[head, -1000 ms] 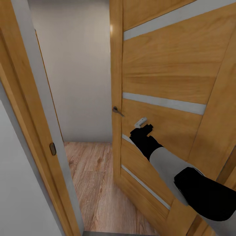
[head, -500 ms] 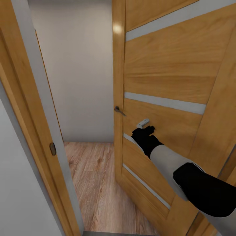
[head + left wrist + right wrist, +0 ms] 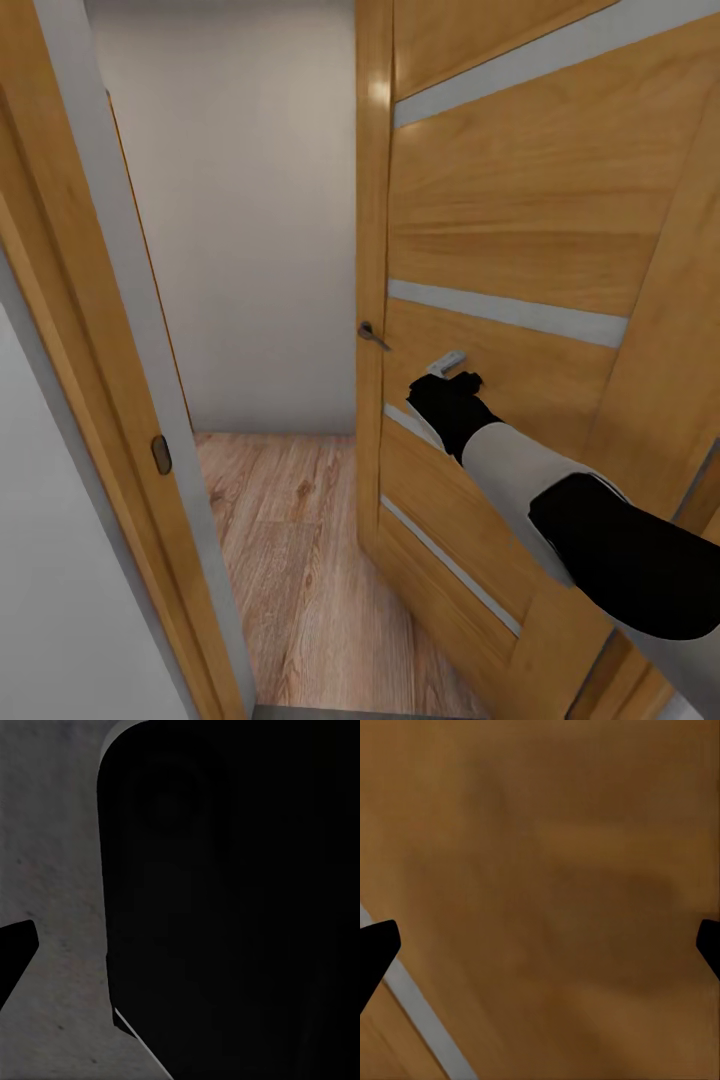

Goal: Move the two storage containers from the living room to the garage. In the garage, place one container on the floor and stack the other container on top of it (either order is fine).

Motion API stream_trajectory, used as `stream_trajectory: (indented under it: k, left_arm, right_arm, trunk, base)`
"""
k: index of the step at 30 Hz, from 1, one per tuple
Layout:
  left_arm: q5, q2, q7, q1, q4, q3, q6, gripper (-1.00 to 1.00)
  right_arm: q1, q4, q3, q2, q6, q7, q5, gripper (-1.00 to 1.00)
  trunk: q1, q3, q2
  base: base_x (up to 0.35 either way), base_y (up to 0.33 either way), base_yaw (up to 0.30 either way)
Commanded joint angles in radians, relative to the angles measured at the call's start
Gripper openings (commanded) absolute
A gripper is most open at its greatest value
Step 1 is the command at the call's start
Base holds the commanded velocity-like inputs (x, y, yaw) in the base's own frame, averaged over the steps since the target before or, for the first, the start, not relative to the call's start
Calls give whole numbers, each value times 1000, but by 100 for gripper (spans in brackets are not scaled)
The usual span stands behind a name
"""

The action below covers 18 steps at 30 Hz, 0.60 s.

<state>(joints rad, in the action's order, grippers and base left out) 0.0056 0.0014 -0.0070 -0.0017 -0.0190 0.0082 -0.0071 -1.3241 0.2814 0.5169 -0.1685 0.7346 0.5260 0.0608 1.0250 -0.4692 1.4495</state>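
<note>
The two storage containers are out of view. My right gripper [image 3: 452, 364] presses against the face of a wood-panelled door [image 3: 520, 230], just right of the door's metal handle [image 3: 373, 336]. In the right wrist view the right gripper [image 3: 540, 949] is open, its fingertips [image 3: 376, 949] spread wide against the door panel with nothing between them. In the left wrist view the left gripper [image 3: 180, 952] faces a dark rounded part of the robot over a grey speckled surface. One fingertip [image 3: 16, 949] sits far out at the frame's side.
The door stands partly open in a wooden door frame [image 3: 120, 330] with a strike plate [image 3: 160, 455] on the left jamb. Through the gap lie light wood planks [image 3: 290, 540] and a plain pale wall [image 3: 250, 220].
The door has swung further open, its edge and handle shifting right. My right gripper has moved right and slightly up with the panel.
</note>
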Motion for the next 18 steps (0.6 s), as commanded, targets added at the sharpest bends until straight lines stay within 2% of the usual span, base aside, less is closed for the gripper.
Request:
stream_trajectory:
  k: [1, 6, 11, 15, 18]
  left_arm:
    - [1, 0, -1, 0, -1, 1, -1, 100]
    - [1, 0, -1, 0, -1, 1, -1, 100]
    - [1, 0, -1, 0, -1, 1, -1, 100]
    - [1, -1, -2, 0, -1, 1, -1, 100]
    - [1, -1, -2, 0, -1, 1, -1, 100]
  right_arm:
    - [-2, -1, 9, 21, 17, 8, -15, 100]
    - [-5, -2, 10, 32, 16, 8, -11, 100]
    - [-24, -4, 10, 70, 16, 8, -5, 100]
    - [-31, -4, 9, 108, 16, 8, 25, 100]
    - [-32, -4, 10, 114, 17, 8, 34, 100]
  trunk:
    - [0, -1, 1]
    - [0, -1, 1]
    - [0, -1, 1]
    - [0, -1, 1]
    - [0, -1, 1]
  base:
    - [0, 0, 0]
    - [0, 0, 0]
    - [0, 0, 0]
    - [0, 0, 0]
    - [0, 0, 0]
